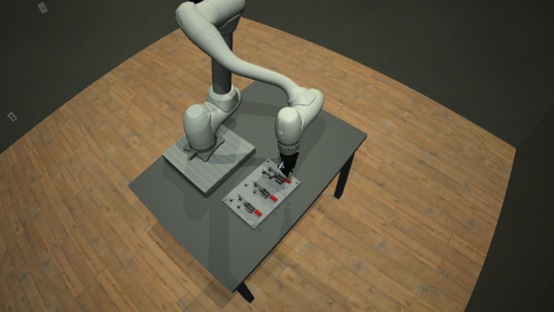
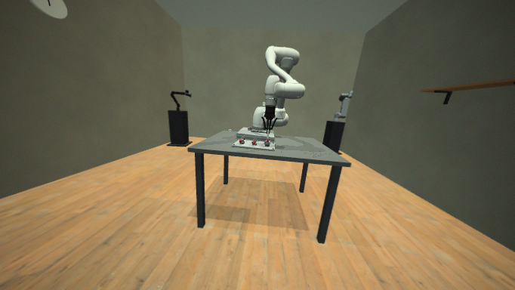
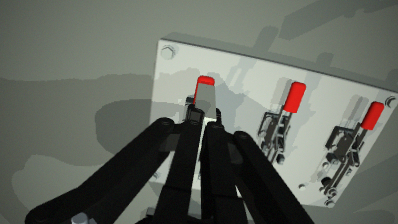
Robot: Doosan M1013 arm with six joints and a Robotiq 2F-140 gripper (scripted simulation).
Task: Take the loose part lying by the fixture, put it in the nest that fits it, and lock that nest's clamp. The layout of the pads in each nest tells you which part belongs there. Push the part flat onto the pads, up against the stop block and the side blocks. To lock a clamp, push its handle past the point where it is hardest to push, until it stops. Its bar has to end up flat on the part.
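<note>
The fixture plate (image 1: 283, 191) (image 3: 240, 65) carries three clamps with red handles. My gripper (image 1: 289, 175) (image 2: 268, 138) (image 3: 203, 97) is shut, its fingertips together over the red handle (image 3: 205, 80) of the end clamp. In the wrist view the fingertips cover most of that handle; only its tip and left edge show. Contact cannot be told. The middle handle (image 1: 274, 198) (image 3: 295, 97) and the far handle (image 1: 258, 212) (image 3: 372, 116) stand apart from the gripper. The fingers hide the end nest in the wrist view. I cannot make out the loose part or whether that clamp's bar is flat.
The plate lies on the grey table (image 1: 325, 138) (image 2: 302, 152). The arm's base stands on a raised block (image 1: 240, 152) behind the plate. The middle clamp (image 1: 263, 190) (image 3: 272, 132) is beside the gripper. Bolt heads (image 3: 168, 51) stand at the plate's corners.
</note>
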